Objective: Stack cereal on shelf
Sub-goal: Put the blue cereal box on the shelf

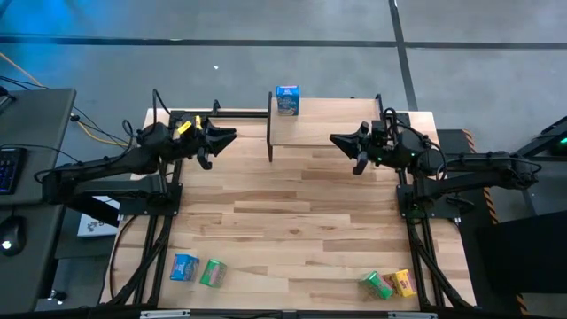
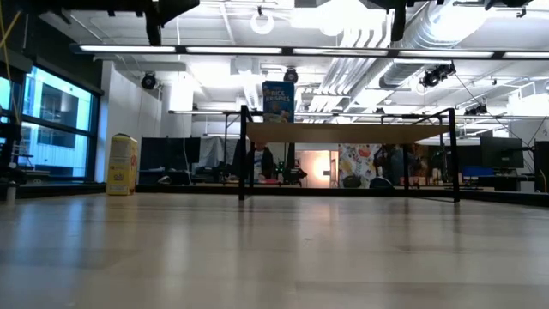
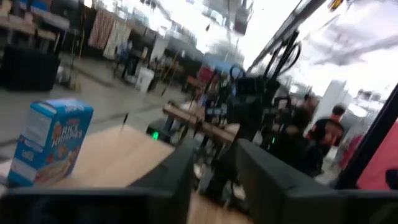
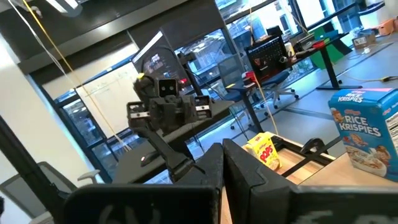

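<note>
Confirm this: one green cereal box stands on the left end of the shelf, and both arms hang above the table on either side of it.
Not quite. The box on the shelf is blue, not green; the high view shows it, and the left wrist view confirms the colour. The rest holds: it stands at the shelf's left end, with the left gripper and right gripper raised on either side.

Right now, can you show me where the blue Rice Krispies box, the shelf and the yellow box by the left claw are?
blue Rice Krispies box (image 1: 287, 100), high view, its front.
shelf (image 1: 328, 133), high view, bare board.
yellow box (image 2: 122, 164), low view, its side.
</note>
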You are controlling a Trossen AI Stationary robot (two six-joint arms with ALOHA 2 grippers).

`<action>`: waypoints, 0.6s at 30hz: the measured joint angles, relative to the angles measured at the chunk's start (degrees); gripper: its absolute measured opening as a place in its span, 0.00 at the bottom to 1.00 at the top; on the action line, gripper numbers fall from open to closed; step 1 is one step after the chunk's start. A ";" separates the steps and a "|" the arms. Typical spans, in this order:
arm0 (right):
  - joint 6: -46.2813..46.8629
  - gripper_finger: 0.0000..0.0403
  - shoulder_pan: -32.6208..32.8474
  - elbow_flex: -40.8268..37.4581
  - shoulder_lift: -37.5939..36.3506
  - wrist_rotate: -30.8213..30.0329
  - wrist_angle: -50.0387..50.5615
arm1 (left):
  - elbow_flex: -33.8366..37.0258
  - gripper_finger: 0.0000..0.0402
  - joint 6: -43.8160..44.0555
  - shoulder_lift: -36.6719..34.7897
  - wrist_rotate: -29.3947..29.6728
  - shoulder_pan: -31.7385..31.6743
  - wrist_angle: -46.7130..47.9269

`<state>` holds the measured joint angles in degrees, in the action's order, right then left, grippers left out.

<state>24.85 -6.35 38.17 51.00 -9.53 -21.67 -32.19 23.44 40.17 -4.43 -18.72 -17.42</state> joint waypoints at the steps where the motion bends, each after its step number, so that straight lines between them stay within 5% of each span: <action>1: -0.51 0.00 0.00 0.00 0.00 -0.11 0.01 | -1.75 0.36 -0.58 0.20 -0.21 0.00 3.48; 9: -0.78 0.00 0.00 0.02 0.02 -0.19 0.02 | -10.23 0.67 -2.44 1.24 -0.96 0.00 12.66; 18: 4.90 0.00 0.00 0.04 0.02 -4.10 0.02 | -10.60 0.72 -4.27 0.02 0.63 -0.02 11.76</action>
<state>29.76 -6.35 38.22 51.03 -13.62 -21.65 -42.78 19.17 40.18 -3.80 -18.74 -5.66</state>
